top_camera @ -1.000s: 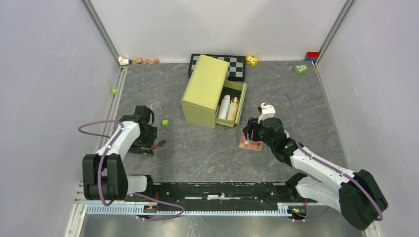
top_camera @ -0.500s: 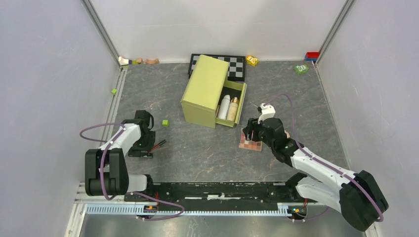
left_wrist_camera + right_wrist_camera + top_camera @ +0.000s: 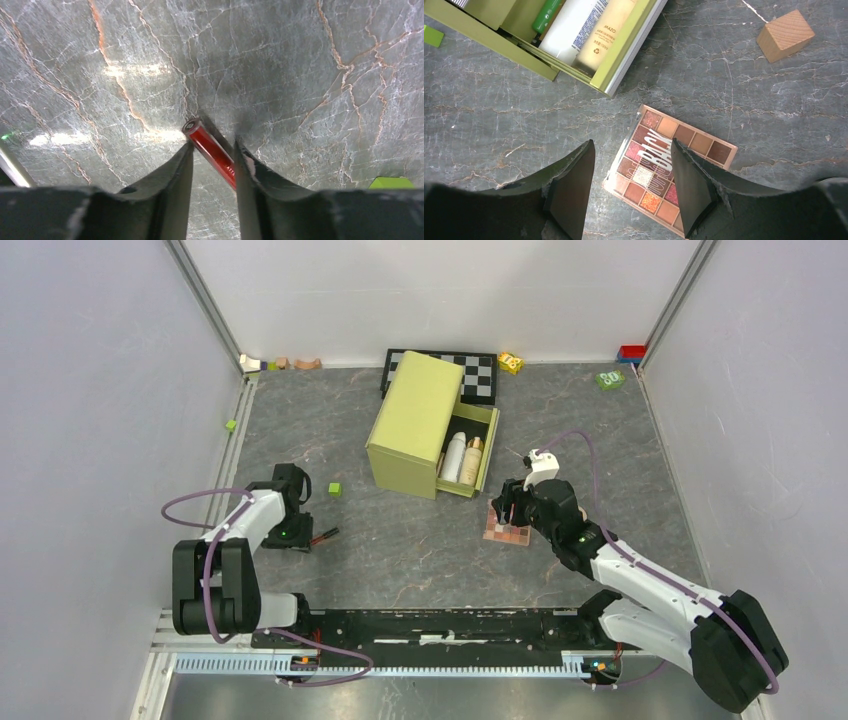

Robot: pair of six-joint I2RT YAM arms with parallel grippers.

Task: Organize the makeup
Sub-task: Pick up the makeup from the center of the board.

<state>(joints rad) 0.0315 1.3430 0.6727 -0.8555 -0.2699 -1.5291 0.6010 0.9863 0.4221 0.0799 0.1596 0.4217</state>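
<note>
The left gripper (image 3: 213,150) is closing around the slim red pencil (image 3: 199,133), seemingly near its end, so it may swivel loose. The right gripper (image 3: 631,150) hovers spread over the square pink-brown eyeshadow palette (image 3: 659,162).

Bare table (image 3: 420,550) spans the stretch between both arms. The green box (image 3: 412,420) and its open drawer (image 3: 491,445) block the far side just beyond the eyeshadow palette (image 3: 649,165); a wooden cube (image 3: 785,35) lies near the palette.
</note>
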